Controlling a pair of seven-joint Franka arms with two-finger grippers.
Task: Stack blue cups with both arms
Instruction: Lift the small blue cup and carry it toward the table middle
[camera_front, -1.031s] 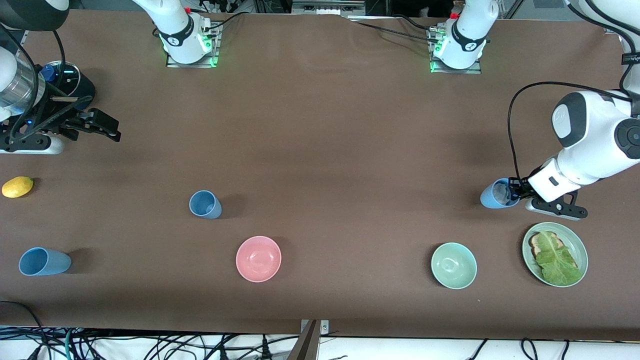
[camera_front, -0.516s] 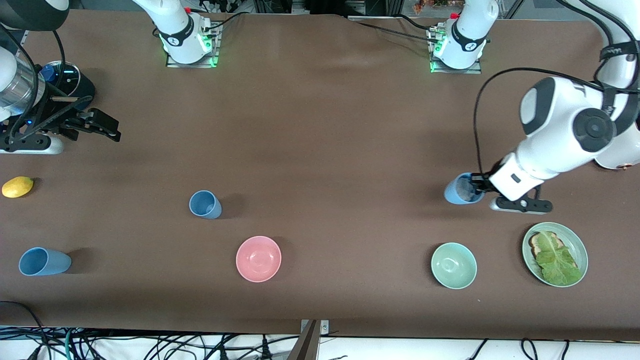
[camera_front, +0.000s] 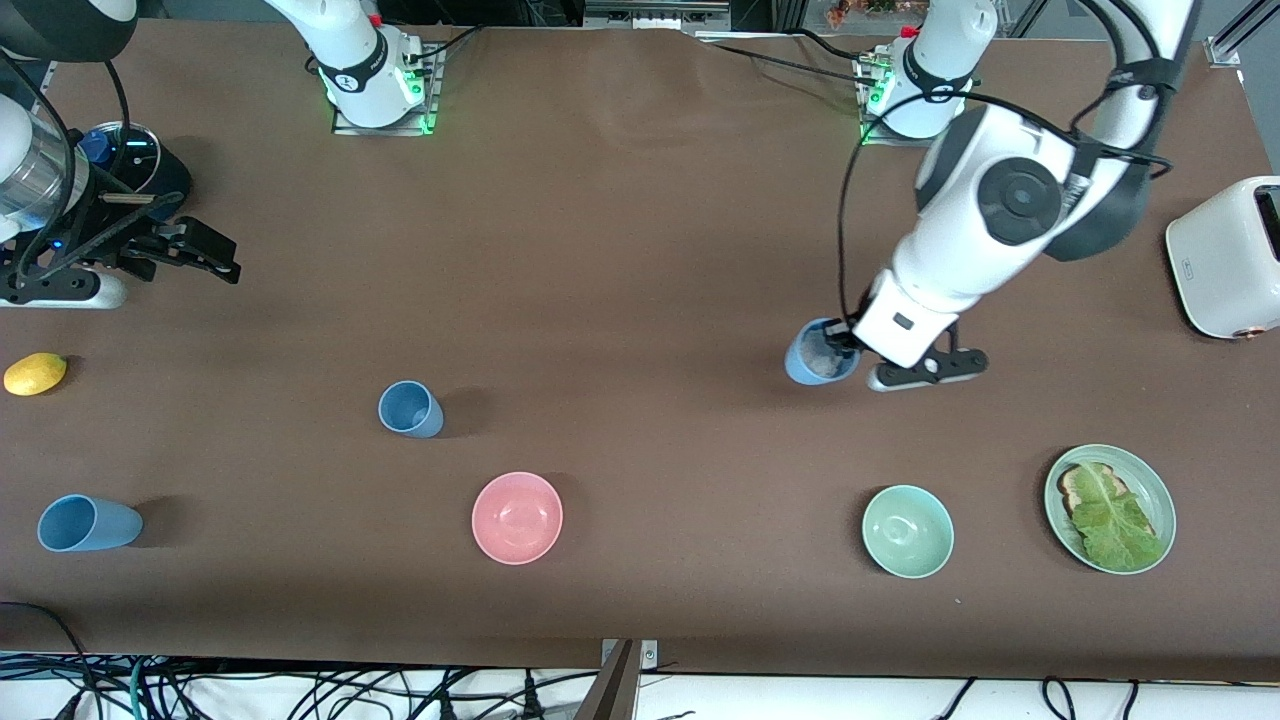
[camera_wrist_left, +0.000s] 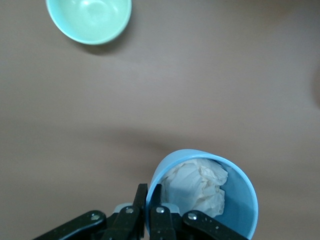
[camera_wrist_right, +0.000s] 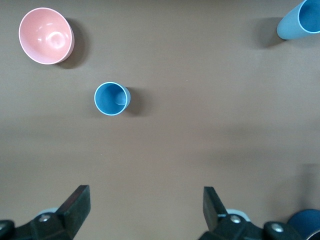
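Front view: we've got one blue cup (camera_front: 820, 352) pinched by its rim in the left gripper (camera_front: 845, 345), up over mid-table w/ crumpled paper inside. Nothing's stacked yet. Two more blue cups sit apart toward the right arm's end: upright one (camera_front: 410, 409), another (camera_front: 88, 523) nearer the camera. Right gripper (camera_front: 190, 255) waits, jaws spread, empty.

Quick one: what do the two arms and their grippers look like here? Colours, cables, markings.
Both arms are glossy white with rounded joints, dark grey round joint caps and black bands near the bases, which sit on metal plates lit green. A black cable loops along the left arm. The left gripper has a white body with black fingers; the right gripper is black, with flat black fingers.
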